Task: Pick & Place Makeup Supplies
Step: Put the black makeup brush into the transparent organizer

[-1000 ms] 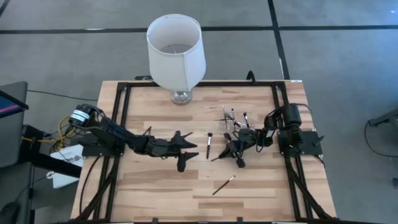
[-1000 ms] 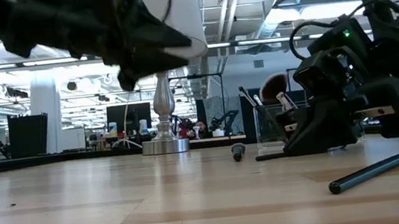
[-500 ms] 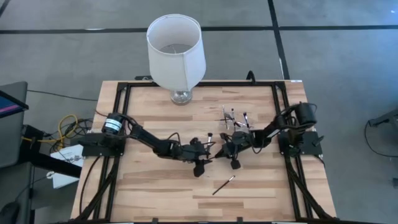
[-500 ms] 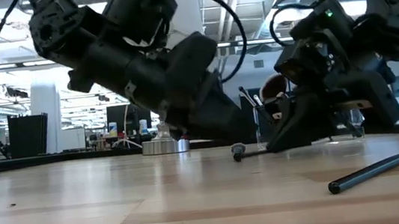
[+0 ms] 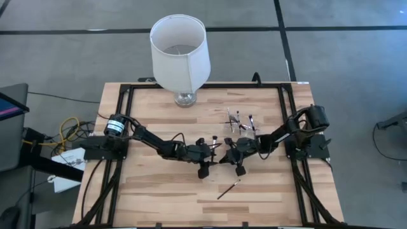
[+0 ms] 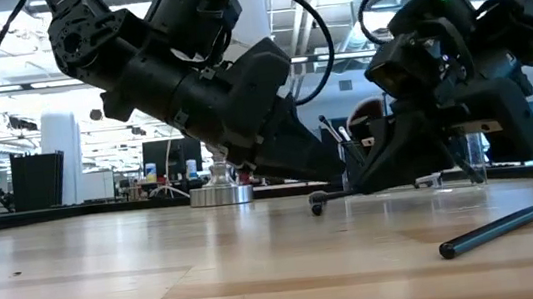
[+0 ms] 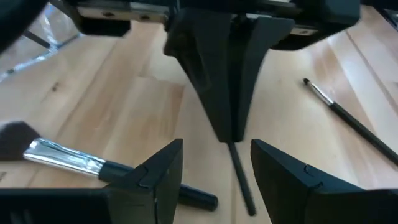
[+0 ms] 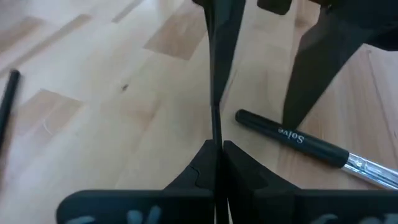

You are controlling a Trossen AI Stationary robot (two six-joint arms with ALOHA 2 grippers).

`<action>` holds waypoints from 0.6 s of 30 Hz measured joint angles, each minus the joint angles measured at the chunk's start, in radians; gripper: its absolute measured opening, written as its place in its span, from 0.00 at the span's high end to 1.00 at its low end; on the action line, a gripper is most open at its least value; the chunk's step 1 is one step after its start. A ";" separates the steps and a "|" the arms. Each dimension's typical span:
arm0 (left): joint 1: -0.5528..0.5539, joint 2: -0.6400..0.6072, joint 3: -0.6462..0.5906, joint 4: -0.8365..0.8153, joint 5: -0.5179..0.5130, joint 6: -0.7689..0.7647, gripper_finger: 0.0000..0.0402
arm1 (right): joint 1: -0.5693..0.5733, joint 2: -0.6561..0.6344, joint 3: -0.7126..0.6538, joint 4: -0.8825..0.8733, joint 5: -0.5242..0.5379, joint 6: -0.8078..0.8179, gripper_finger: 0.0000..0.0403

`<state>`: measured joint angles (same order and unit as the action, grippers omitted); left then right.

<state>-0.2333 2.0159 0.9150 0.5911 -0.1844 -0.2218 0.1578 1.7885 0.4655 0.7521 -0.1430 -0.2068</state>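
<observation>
Left gripper [image 5: 213,151] sits mid-table, fingers partly open, nothing gripped between them. It faces the right gripper nose to nose, and in the left wrist view the thin dark brush [image 7: 239,177] runs into the gap between the left fingers [image 7: 163,168]. Reads like a handover lined up but not taken; that's my guess, not something visible.

Just beside the left fingers a silver-ferruled brush [image 7: 93,168] with a dark handle lies flat on the wood; the right wrist view shows lettering on its barrel. Likely waiting its turn.

Right gripper [image 5: 224,154] is clamped shut on that thin dark brush, which pokes out straight past its fingertips toward the left gripper. Brush held near level just above the table [image 5: 159,191], probably so the other fingers can close around the free end.

Nearer the front edge another dark brush [image 5: 228,189] lies loose, well apart from both arms. Behind the right arm the clear holder [image 5: 240,124] carries several brushes upright.

Hard to tell:
- how many brushes are in the holder; the right arm blocks it in the low view
- whether the held brush's tip touches the wood
- whether the left fingers touch the held brush
- lampshade [image 5: 180,52] hides most of the lamp stem from above
</observation>
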 joint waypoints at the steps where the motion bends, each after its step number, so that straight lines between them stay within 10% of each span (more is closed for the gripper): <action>1: 0.000 0.000 0.000 -0.006 0.006 -0.002 0.54 | 0.000 0.000 0.008 -0.017 0.001 -0.014 0.99; 18: -0.003 0.002 -0.001 -0.072 0.056 -0.127 0.54 | 0.011 -0.002 0.125 -0.174 0.046 -0.065 0.99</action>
<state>-0.2363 2.0182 0.9142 0.5186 -0.1284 -0.3485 0.1691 1.7869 0.5906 0.5777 -0.0973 -0.2723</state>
